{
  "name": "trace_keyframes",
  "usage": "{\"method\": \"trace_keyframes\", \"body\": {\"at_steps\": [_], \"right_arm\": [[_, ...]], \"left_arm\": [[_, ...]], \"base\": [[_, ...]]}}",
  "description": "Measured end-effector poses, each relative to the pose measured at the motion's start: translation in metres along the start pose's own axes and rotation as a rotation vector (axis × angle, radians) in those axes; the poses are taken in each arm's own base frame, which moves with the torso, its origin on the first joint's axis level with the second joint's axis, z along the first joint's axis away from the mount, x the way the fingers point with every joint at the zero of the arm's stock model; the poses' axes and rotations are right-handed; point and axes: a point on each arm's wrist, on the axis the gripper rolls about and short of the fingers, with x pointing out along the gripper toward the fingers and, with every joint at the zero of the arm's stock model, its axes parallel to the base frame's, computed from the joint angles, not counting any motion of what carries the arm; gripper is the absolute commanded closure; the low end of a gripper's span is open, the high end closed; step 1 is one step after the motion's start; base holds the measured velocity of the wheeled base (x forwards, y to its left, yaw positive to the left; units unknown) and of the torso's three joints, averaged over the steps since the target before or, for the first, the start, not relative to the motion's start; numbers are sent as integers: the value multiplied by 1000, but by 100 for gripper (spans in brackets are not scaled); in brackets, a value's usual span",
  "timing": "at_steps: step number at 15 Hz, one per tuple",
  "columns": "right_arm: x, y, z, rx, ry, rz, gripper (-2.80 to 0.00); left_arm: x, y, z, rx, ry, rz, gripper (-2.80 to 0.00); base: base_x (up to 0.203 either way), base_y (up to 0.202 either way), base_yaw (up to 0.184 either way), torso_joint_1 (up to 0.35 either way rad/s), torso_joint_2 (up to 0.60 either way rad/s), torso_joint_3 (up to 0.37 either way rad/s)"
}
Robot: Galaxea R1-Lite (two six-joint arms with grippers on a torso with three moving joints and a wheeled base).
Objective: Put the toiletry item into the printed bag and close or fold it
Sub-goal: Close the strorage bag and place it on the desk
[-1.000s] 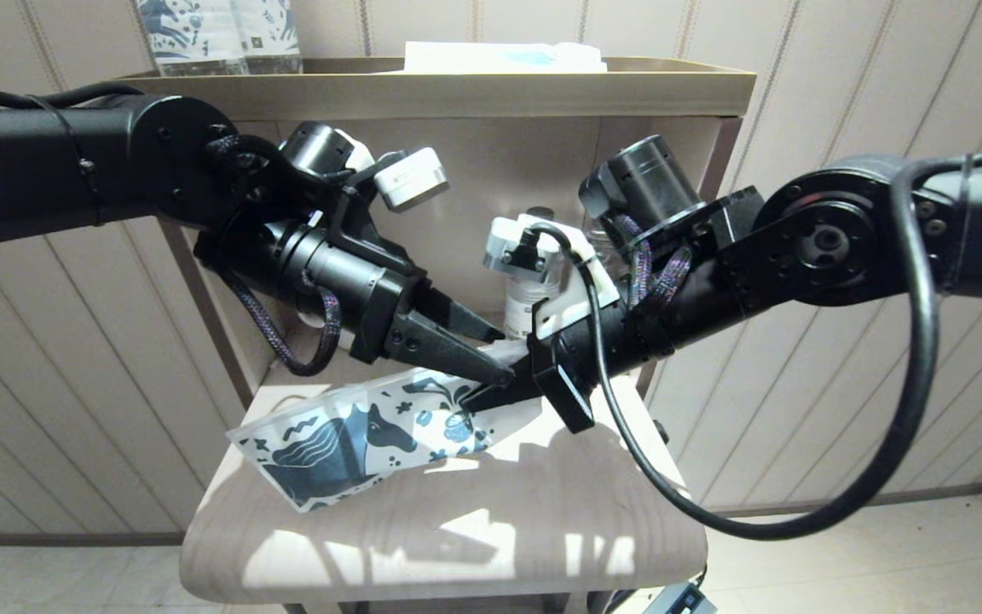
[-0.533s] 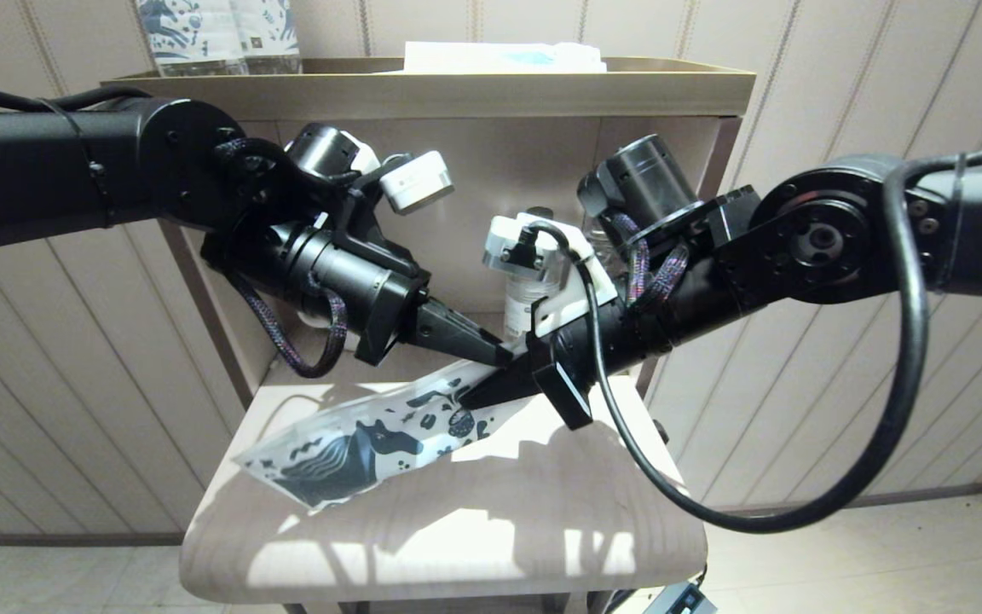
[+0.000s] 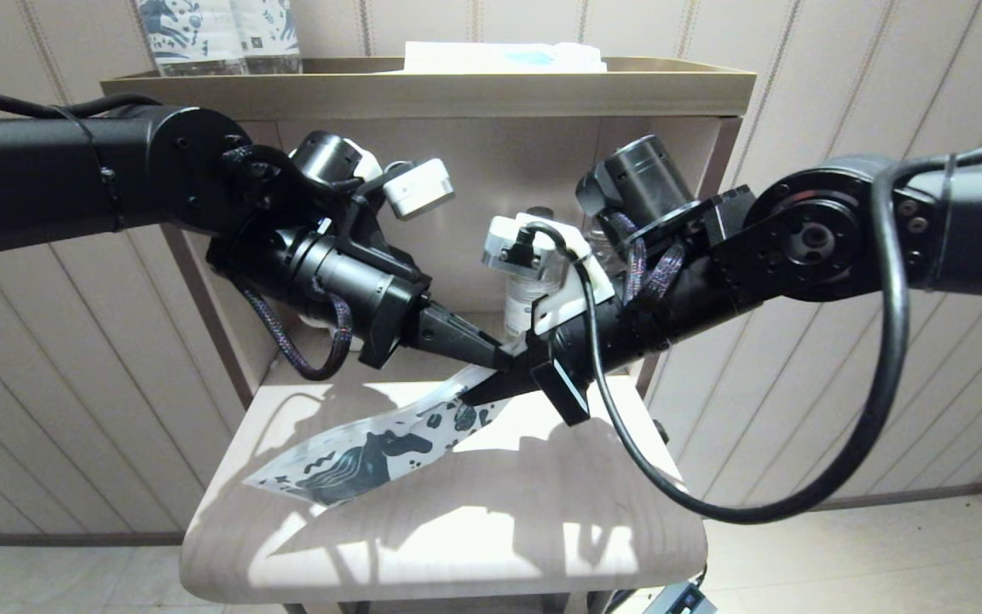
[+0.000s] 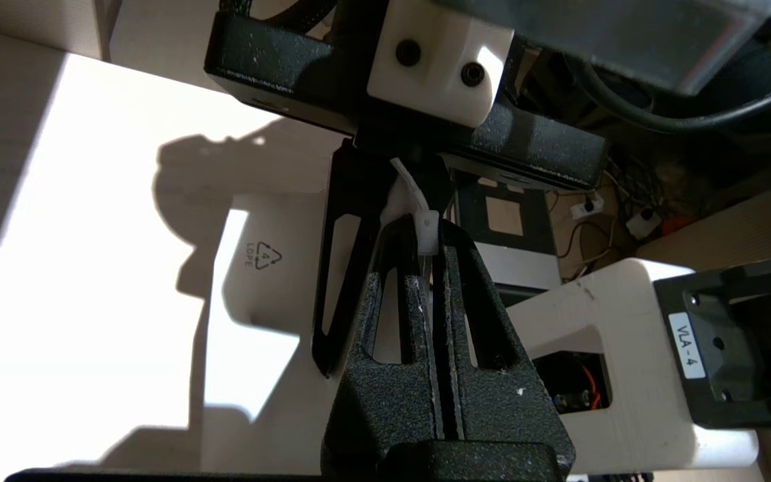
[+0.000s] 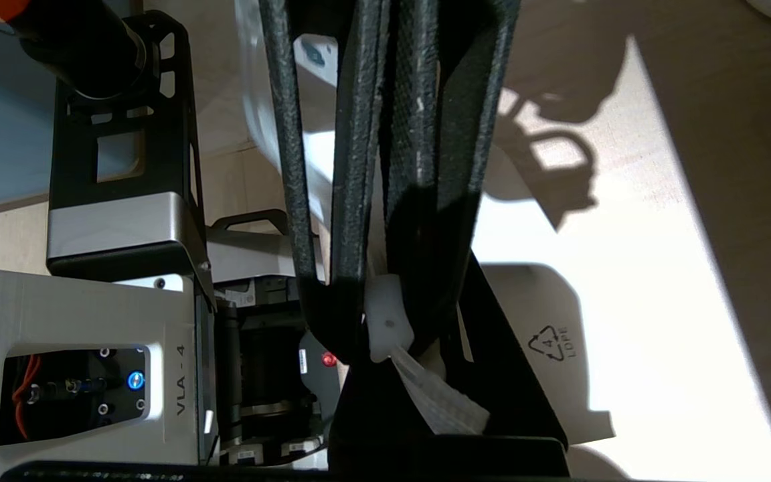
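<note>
Left gripper (image 3: pixel 495 352) and right gripper (image 3: pixel 476 394) both clenched on printed bag's (image 3: pixel 363 452) upper end, bag hanging slanted above stool seat (image 3: pixel 491 512), near its back edge.

A wood-grained beige stool seat (image 3: pixel 457 529) fills the lower centre of the frame, streaked with sunlight and shadow. The printed bag (image 3: pixel 355 465) hangs clear above it, slanting up to the right. Behind, a tan shelf (image 3: pixel 423 85) spans the top, carrying printed packs (image 3: pixel 218 34) at upper left and a white folded item (image 3: pixel 504 56).
</note>
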Motion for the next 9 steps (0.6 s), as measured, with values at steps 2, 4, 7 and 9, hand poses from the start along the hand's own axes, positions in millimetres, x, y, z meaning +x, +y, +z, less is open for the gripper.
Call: {"method": "trace_keyframes", "body": {"at_steps": [2,4,7,9], "right_arm": [[-4,-2,0,1,-4,-11,0],[-8,-2,-1,4,-6,-18,0],[-11,-3,-3,10,-3,-24,0],[-12,-4,-4,15,0,-27,0]], "left_arm": [[1,0,-2,-4,4,-2,0],[1,0,-3,0,6,-3,0],[2,2,-7,-12,15,-1,0],[3,2,-9,-17,30,17,0]], "base": [[0,0,0,0,0,0],[0,0,0,0,0,0],[0,0,0,0,0,0],[0,0,0,0,0,0]]}}
